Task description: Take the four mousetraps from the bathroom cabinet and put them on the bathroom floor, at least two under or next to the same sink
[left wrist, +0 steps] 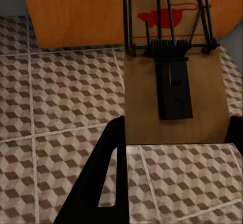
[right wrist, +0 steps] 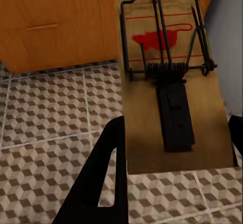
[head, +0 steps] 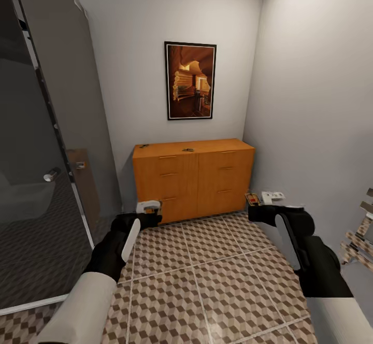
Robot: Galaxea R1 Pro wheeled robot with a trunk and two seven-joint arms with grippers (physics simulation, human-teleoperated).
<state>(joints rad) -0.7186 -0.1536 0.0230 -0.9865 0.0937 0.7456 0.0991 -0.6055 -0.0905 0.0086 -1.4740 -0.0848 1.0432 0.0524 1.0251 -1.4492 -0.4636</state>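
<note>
Here you carried a trap in each hand.
Your left gripper (left wrist: 172, 133) and right gripper (right wrist: 174, 138) had jaws clamped on mousetraps (right wrist: 169, 77), held level above the bathroom floor (head: 207, 271); two more sat on the cabinet (head: 194, 178).

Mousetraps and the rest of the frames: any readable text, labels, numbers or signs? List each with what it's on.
No readable text in any view.
Mousetrap held by the left gripper: red printed lines and a red shape on the board, no letters.
Mousetrap held by the right gripper: same red print, no letters.
Framed picture on the wall: image only, no caption.
Cabinet: no labels; the two small items on top are too small to read.
</note>
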